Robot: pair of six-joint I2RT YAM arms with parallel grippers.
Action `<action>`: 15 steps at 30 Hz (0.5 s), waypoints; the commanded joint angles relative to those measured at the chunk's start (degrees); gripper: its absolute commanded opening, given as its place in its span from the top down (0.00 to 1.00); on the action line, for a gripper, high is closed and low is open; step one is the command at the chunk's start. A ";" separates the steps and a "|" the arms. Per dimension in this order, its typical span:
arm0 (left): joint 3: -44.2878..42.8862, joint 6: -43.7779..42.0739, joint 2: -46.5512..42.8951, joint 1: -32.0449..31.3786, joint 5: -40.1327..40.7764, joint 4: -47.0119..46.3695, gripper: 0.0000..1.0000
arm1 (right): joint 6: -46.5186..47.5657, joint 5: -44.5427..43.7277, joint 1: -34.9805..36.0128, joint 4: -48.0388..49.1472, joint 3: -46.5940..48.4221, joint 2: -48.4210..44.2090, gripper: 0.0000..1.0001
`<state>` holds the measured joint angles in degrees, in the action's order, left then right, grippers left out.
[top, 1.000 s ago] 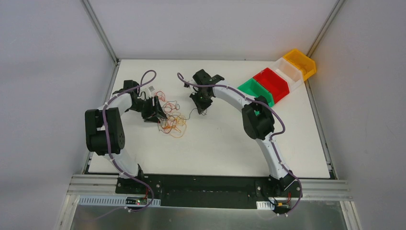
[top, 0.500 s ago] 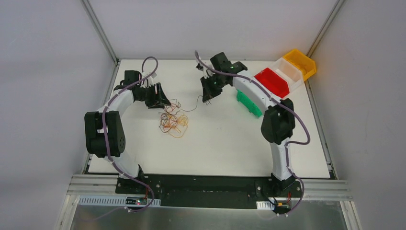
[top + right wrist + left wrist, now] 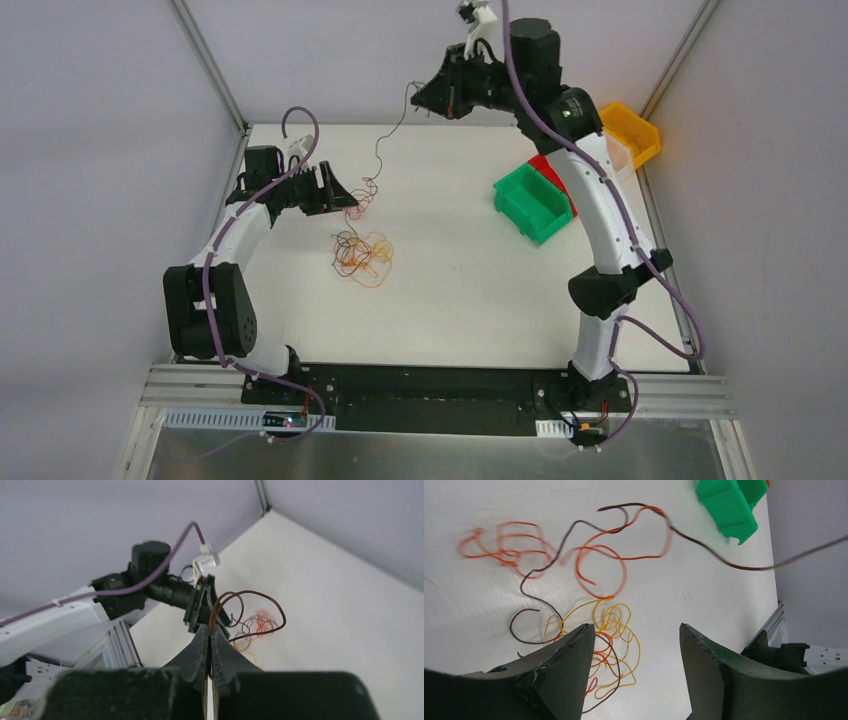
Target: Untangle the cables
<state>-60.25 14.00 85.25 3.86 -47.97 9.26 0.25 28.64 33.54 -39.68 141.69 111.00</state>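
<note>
left pincer point(image 3: 343, 196): is hovering low over the far-left part of the bench point(image 3: 450, 300), pointing right; in the left wrist view its two fingers point(image 3: 569, 655) are standing well apart with nothing gripped between them.
cables point(image 3: 362, 255): are lying in a loose tangle on the bench, just nearer than the left pincer and left of centre; red, orange and yellow curls are looping over one another, with dark strands running through them.
dark brown wire point(image 3: 383, 145): is rising out of the tangle, passing beside the left pincer's tip and stretching up and to the right into the air; whether it is touching that pincer cannot be told.
right pincer point(image 3: 428, 97): is hanging high above the far edge of the bench, pointing left; in the right wrist view its fingers point(image 3: 197, 647) are pressing together on the end of the dark brown wire, which is curling out in a loop beyond them.
green bin point(image 3: 530, 203): is sitting on the bench to the right of centre, well apart from the tangle.
red bin point(image 3: 548, 168): is showing partly behind the right arm, just beyond the green bin.
yellow bin point(image 3: 635, 130): is sitting at the far right corner.
</note>
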 commanded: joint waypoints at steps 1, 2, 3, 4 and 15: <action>-0.39 1.37 0.43 0.19 0.06 -2.07 0.35 | -6.49 -3.76 0.18 14.55 1.66 -7.51 1.00; -1.16 1.38 0.93 0.10 0.72 -2.05 0.35 | -7.28 -4.75 0.27 17.06 1.62 -8.58 1.00; -1.79 1.30 1.48 -0.09 1.38 -2.05 0.35 | -7.68 -5.42 0.34 19.13 1.98 -9.00 1.00; -2.59 1.40 2.25 -0.42 1.80 -2.14 0.35 | -7.73 -5.90 0.45 20.46 2.38 -9.22 1.00; -4.90 4.47 6.85 -12.71 -4.15 -13.68 0.25 | -6.74 -5.66 0.41 19.43 -7.41 -13.37 1.00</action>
<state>-64.03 15.79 90.76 -5.10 -48.25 4.69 -5.54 24.14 33.78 -22.11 135.13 98.61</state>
